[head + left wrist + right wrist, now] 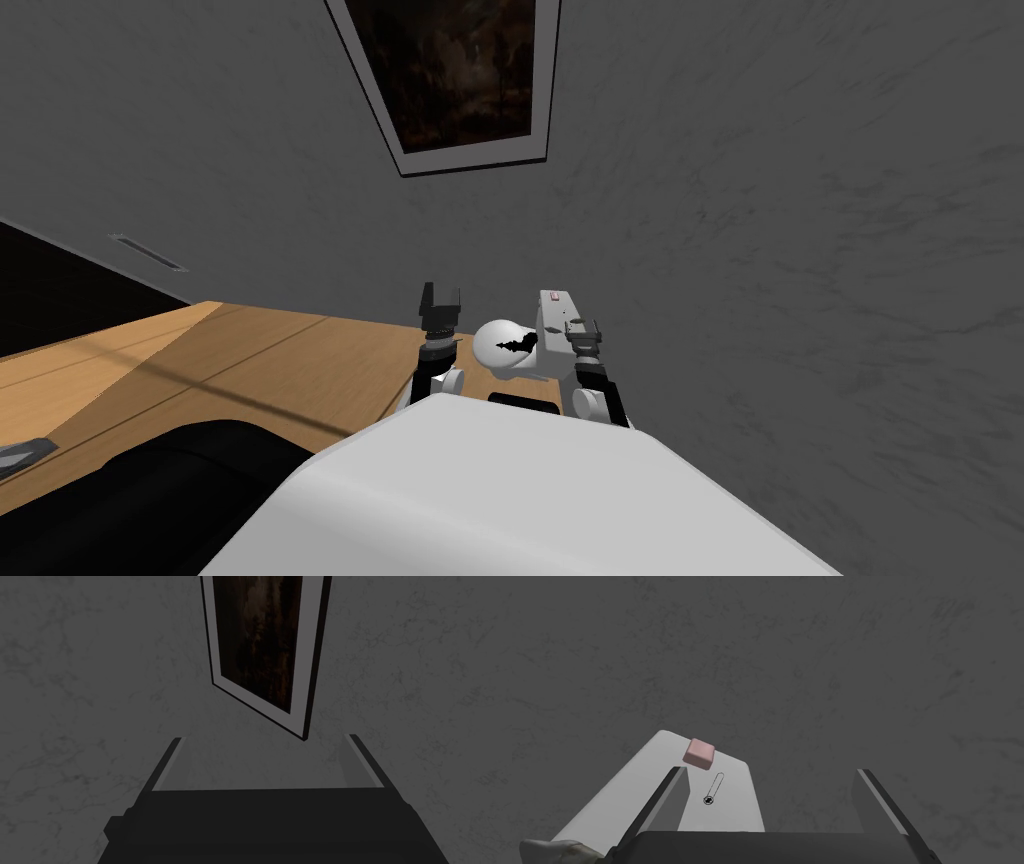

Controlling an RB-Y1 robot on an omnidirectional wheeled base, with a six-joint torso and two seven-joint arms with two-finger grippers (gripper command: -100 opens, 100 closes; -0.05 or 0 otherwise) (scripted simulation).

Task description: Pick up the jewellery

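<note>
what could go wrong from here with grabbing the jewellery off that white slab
The thin jewellery piece lies flat on the white slab, off centre to the open right tool: closing now may miss it or slide over it. The pink block sits right beside it, so the tool could knock that off the slab.

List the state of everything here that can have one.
left gripper, open, empty.
right gripper, open, empty, aimed towards the jewellery.
jewellery, lying flat on the white slab, not gripped.
pink block, resting on the same slab, just beyond the jewellery from the gripper.
</note>
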